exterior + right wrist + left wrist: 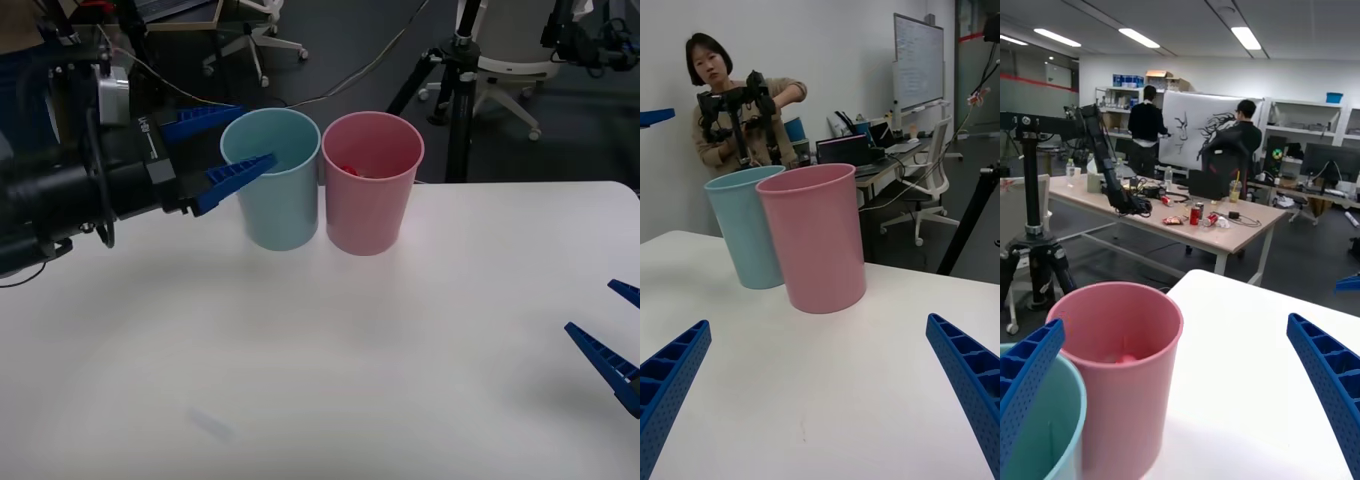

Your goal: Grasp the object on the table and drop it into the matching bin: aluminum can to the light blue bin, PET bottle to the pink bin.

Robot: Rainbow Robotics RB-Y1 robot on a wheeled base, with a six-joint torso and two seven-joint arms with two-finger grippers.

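The pink bin and the light blue bin stand side by side at the far edge of the white table. A red bit of the PET bottle shows low inside the pink bin, and the rest is hidden by the wall. The left wrist view also shows this red bit inside the pink bin. My left gripper hangs open and empty, level with the light blue bin's rim on its left side. My right gripper rests open near the table's right edge, far from both bins.
A black tripod stands on the floor just behind the table, right of the pink bin. Office chairs and cables lie farther back. The wide white tabletop stretches between the bins and the near edge.
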